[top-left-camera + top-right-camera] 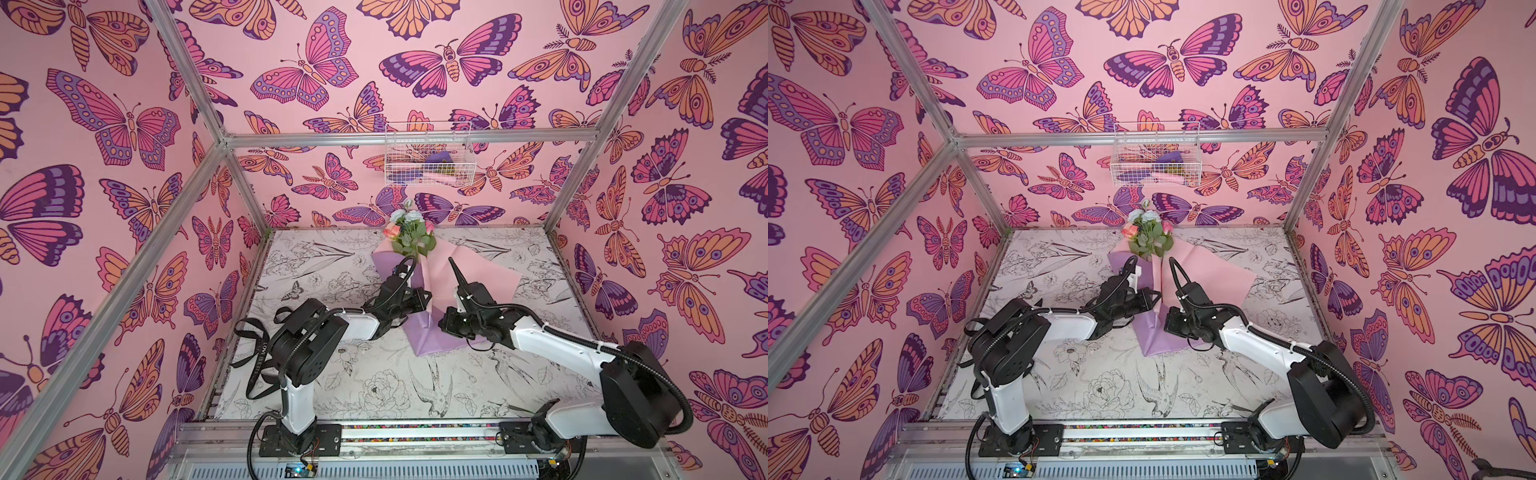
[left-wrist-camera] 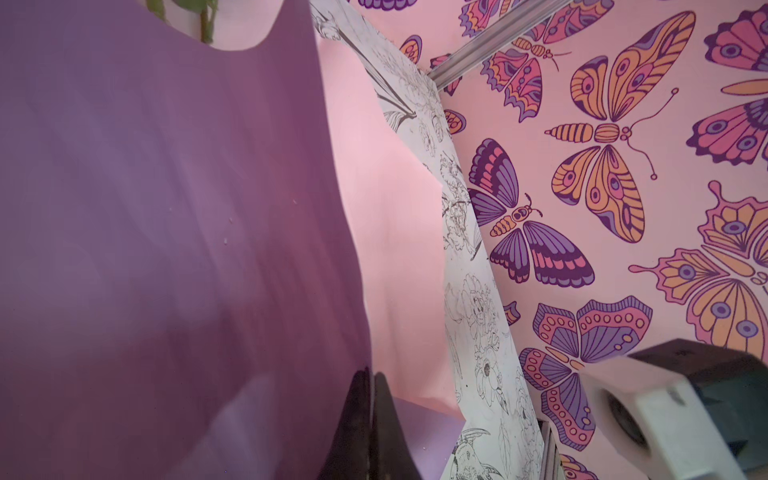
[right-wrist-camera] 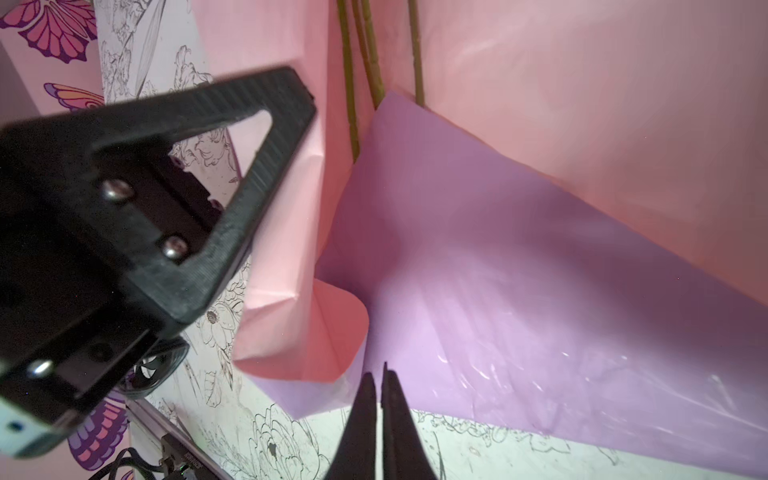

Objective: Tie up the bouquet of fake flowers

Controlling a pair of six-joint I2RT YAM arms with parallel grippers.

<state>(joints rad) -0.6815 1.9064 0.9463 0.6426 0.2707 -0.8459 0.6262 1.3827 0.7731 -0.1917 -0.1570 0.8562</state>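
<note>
Framing bouquet (image 1: 411,237) and line-drawn tabletop (image 1: 374,368), pink butterfly walls (image 1: 332,50)

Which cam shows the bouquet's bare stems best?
Right wrist: the green stems run bare, close up, between pink and lilac paper. Left wrist catches only a sliver of stem at the frame edge. Both top views show mainly blooms and leaves; paper and arms hide the stems.
</note>
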